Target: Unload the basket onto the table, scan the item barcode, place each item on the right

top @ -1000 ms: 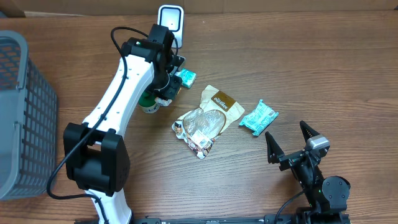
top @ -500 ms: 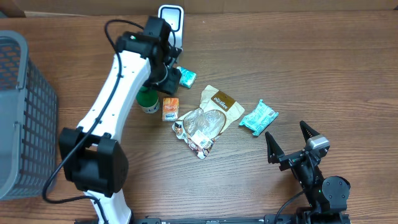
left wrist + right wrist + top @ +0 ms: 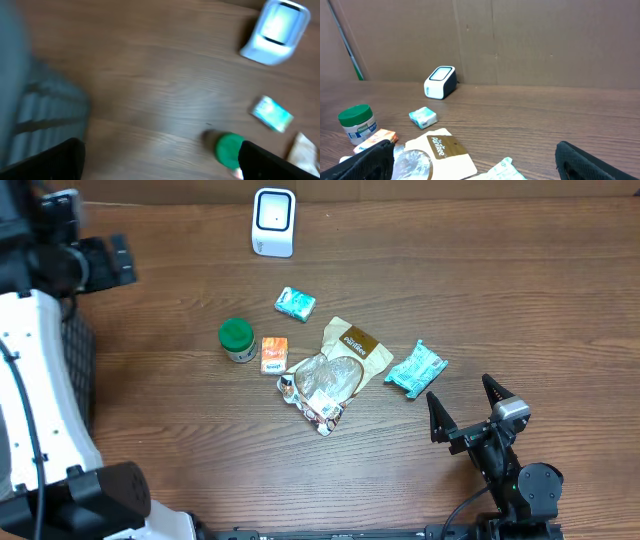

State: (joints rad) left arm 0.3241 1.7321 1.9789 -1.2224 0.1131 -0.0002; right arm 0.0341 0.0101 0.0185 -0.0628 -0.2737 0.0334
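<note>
1. Your left pincer hangs released and empty at the 10 o'clock corner of the counter. Its fingers are spread wide over bare wood beside the grey basket.
2. The orange carton lies flat near the counter's middle, at 3 o'clock of the green-lidded jar and just beside it. Neither pincer touches it.
3. The white scanner stands at the counter's 12 o'clock edge, well apart from the carton.
4. A brown-labelled bag lies at the carton's 3 o'clock, a small teal packet at its 1 o'clock, and a teal wrapper beyond the bag.
5. Your right pincer waits at 5 o'clock, released, grasping nothing.
</note>
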